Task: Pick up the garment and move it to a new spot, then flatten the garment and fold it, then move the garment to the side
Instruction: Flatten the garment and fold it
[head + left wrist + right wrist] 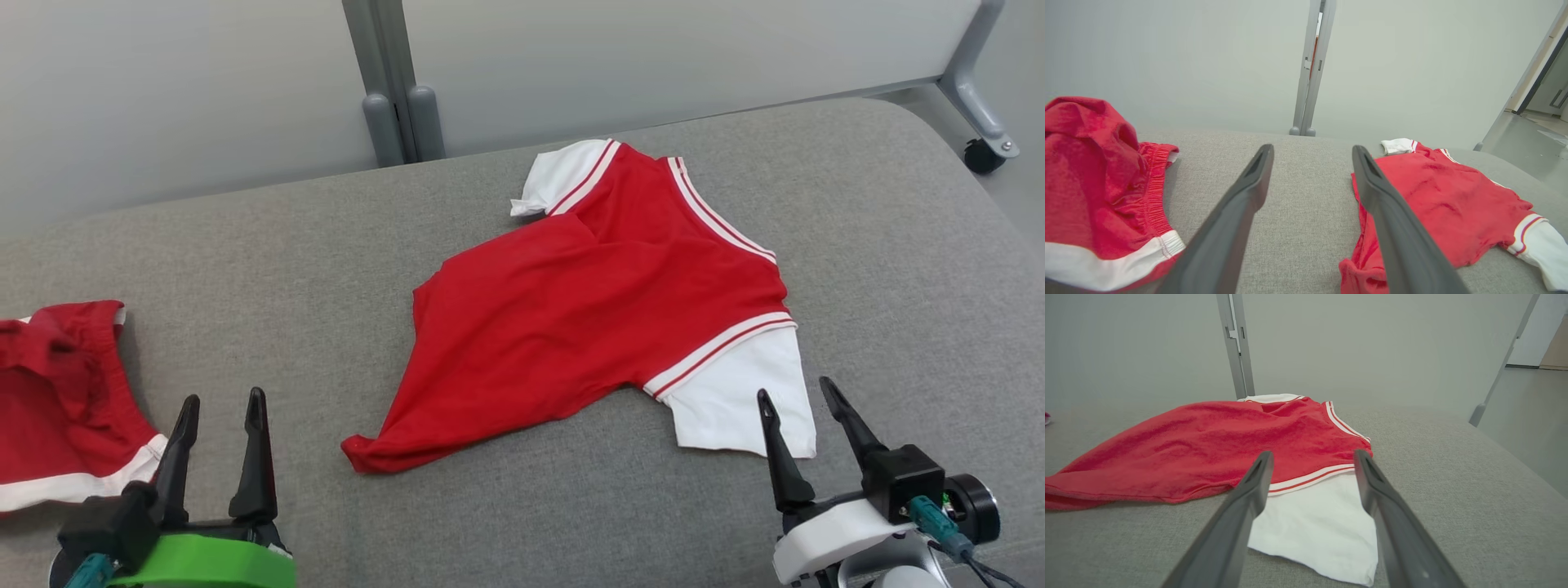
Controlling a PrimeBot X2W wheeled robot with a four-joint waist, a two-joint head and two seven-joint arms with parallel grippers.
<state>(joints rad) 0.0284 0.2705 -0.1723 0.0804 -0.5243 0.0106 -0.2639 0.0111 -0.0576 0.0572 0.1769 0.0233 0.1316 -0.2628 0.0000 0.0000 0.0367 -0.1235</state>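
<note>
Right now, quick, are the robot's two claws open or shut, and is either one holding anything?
Left gripper: open, holding nothing.
Right gripper: open, holding nothing.

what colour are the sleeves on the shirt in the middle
The sleeves are white, with red and white striping at the seam; clearest in the head view.

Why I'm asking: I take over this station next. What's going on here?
A two-armed robot is working on a red shirt lying rumpled on a grey cushion, not yet flattened or folded. Both the left jaws and the right jaws stand open and hold nothing; the right jaws sit by the shirt's near white sleeve. A pair of red shorts lies bunched beside the left jaws.
</note>
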